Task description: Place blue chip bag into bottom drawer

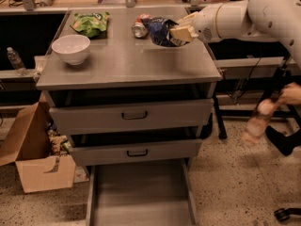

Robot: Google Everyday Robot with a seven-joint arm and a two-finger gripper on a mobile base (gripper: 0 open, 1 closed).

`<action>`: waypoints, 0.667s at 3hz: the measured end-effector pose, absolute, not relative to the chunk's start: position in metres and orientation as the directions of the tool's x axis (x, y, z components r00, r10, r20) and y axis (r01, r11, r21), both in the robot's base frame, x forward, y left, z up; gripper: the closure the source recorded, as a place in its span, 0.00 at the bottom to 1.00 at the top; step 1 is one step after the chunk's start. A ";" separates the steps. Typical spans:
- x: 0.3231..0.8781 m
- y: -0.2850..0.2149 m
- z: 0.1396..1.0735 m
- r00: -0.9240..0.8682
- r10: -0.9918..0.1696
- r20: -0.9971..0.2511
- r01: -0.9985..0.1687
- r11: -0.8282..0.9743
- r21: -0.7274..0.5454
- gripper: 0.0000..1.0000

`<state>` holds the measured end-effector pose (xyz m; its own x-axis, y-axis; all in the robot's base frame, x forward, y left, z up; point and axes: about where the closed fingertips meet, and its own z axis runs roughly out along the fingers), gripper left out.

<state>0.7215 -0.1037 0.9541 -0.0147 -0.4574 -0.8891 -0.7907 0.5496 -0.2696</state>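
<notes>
We see the gripper (181,32) over the back right of the cabinet top (127,65), its fingers clamped on the right edge of the blue chip bag (159,30). The bag hangs crumpled just beside a soda can (139,26). A green chip bag (89,23) and a white bowl (71,48) sit further left. Down below, the bottom drawer (141,197) stands pulled out, well apart from the bag.

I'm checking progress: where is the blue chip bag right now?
In the camera view, the blue chip bag is held by the gripper over the back right of the cabinet top, just right of the soda can.
</notes>
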 end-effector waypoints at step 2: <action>0.689 -0.082 0.934 0.076 -0.484 -0.872 -0.887 0.366 -0.281 1.00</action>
<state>0.6894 -0.0818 0.9341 0.0761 -0.4840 -0.8717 -0.8870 0.3664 -0.2809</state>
